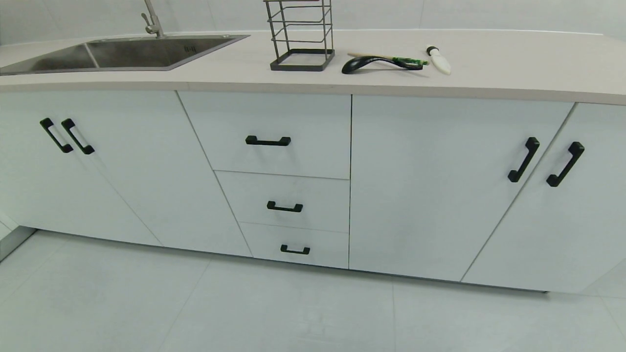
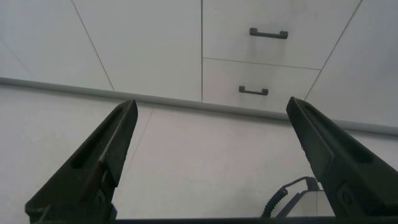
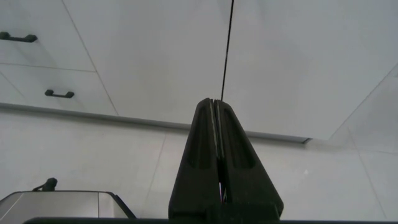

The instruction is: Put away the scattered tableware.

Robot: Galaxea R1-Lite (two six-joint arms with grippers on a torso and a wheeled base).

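Observation:
On the pale countertop [image 1: 513, 63] lie a black spoon [image 1: 376, 63], a wooden chopstick with a green end [image 1: 391, 58] across it, and a small white utensil with a dark tip [image 1: 438, 59]. A black wire rack [image 1: 302, 36] stands just left of them. My left gripper [image 2: 211, 109] hangs low above the floor, facing the drawers, open with nothing between its fingers. My right gripper [image 3: 217, 102] is also low, in front of the cabinet doors, its fingers pressed together and holding nothing.
A steel sink [image 1: 117, 51] with a tap [image 1: 152, 19] is set into the counter's left end. Below are white cabinet doors [image 1: 430, 186] and three drawers [image 1: 274, 142] with black handles. Grey tiled floor [image 1: 244, 308] spreads in front.

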